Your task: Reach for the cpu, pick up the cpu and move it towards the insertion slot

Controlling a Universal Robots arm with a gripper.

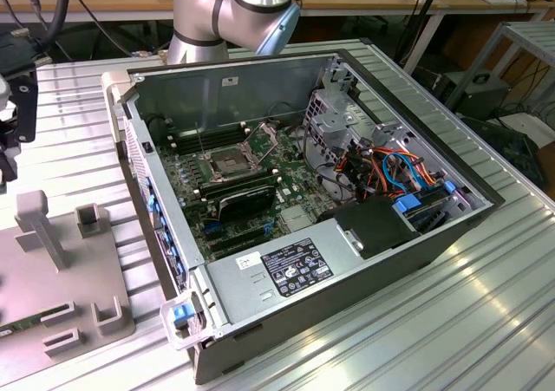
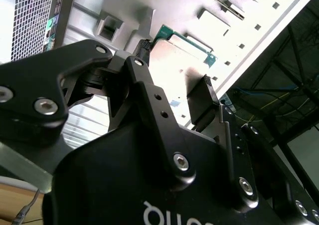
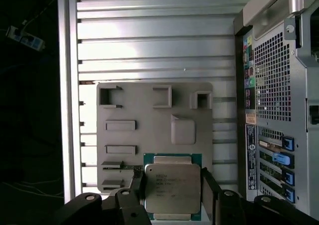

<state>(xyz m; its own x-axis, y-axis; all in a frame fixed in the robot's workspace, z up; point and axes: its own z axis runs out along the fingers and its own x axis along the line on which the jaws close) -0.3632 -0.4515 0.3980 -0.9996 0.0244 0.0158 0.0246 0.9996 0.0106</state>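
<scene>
The cpu [image 3: 172,187], a pale square chip on a green board, sits between my gripper [image 3: 173,185] fingers. One black finger [image 3: 138,185] presses each side of it. It hangs above the grey fixture plate [image 3: 149,110]. In the second wrist view the cpu [image 2: 182,53] is likewise clamped in the gripper [image 2: 174,68]. The insertion slot [image 1: 227,161], a square socket with a silvery frame and dark centre, lies on the motherboard inside the open computer case. Black wrist hardware [image 1: 19,114] hangs at the exterior view's left edge, over the fixture plate [image 1: 52,278].
The open computer case [image 1: 408,235] lies on a ribbed aluminium table [image 1: 486,322]. A black graphics card [image 1: 247,198] sits just in front of the socket, and cables and a drive cage stand at the exterior view's right. The case's rear panel [image 3: 274,85] stands beside the fixture.
</scene>
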